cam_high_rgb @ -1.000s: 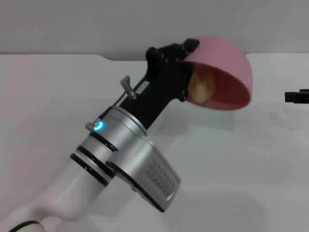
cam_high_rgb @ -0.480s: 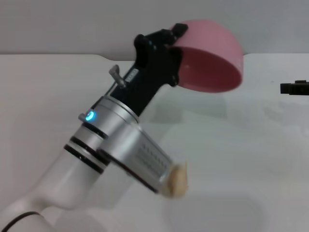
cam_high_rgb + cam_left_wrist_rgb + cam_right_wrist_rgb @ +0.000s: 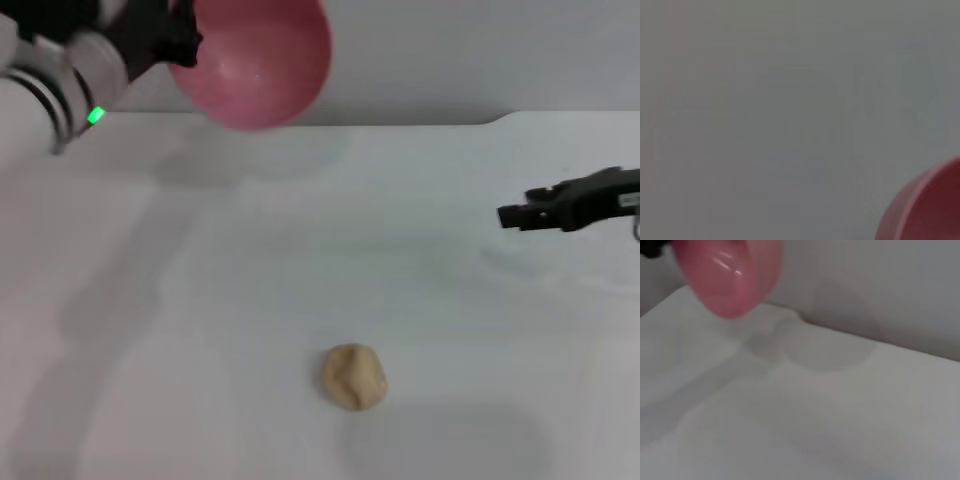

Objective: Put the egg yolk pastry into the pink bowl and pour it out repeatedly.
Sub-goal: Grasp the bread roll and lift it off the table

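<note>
The left gripper (image 3: 178, 38) is up in the upper left corner of the head view, clamped on the rim of the pink bowl (image 3: 262, 62) and holding it high off the table. The bowl is showing its bare inside towards the camera, so I'm judging it empty and carried aloft. The egg yolk pastry (image 3: 353, 376) is sitting alone on the white table (image 3: 200, 300), low in the frame and a little right of centre, well apart from the bowl and from both arms. The right gripper (image 3: 525, 213) is reaching in from the right edge at mid-height, above the table and far from the pastry; whether its fingers are parted or closed, I cannot tell.

The pour looks done, so the round is starting over with getting the pastry back in. To do that well, the bowl wants setting down upright and steady, mouth up, near the pastry. The pick wants a gentle pinch across the pastry's sides, because that soft, creased dough may dent or stick, and it could roll if nudged.

The table is plain, matte white, with soft shadows lying across its left side. Behind it a pale grey wall (image 3: 480, 50) is filling the top of the frame.
</note>
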Robot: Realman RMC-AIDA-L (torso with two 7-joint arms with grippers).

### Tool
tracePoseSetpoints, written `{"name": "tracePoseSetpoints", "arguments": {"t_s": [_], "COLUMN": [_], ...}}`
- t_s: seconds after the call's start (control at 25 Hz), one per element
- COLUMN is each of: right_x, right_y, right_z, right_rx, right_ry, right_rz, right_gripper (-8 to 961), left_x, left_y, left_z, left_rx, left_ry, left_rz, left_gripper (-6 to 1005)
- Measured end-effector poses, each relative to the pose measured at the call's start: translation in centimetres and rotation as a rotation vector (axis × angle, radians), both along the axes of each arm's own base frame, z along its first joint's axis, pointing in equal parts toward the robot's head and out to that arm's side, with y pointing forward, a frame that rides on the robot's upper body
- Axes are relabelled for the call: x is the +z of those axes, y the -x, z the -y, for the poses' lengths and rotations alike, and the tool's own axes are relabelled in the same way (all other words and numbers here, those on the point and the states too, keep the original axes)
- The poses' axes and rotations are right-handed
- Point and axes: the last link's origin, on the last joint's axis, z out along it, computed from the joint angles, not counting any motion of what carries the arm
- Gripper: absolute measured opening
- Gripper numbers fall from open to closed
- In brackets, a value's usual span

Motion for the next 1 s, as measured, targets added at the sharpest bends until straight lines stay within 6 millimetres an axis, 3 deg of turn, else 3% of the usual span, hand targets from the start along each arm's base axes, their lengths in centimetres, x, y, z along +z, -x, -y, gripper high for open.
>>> {"name": "tracePoseSetpoints", "arguments": {"t_s": [0.16,0.48,0.72,0.76,1.0], "right_x": [-1.1,-5.2,-8.2,-9.5,-11.8], "right_y": [1.3,4.3,6.3,6.9,7.1], "right_z": [-0.6,0.4,0.6,0.9,1.8], "right_rx": [0.044,0.202,0.252,0.261,0.266], "right_ry": [0.036,0.264,0.332,0.363,0.413], "right_rz": [0.011,0.086,0.113,0.093,0.093], "right_gripper": [570,578,640,660,647], "left_x": [1.3,3.5,4.2,4.1,4.3], "left_y": [1.9,2.8,3.0,3.3,3.8], "left_z": [-1.0,2.8,4.5,4.8,5.2], "left_rx": [0.166,0.435,0.501,0.534,0.584], "left_ry": [0.339,0.651,0.689,0.696,0.692], "left_rz": [0.096,-0.025,-0.05,-0.023,0.025], "left_gripper": [-1,-2,-1,-1,-1]}}
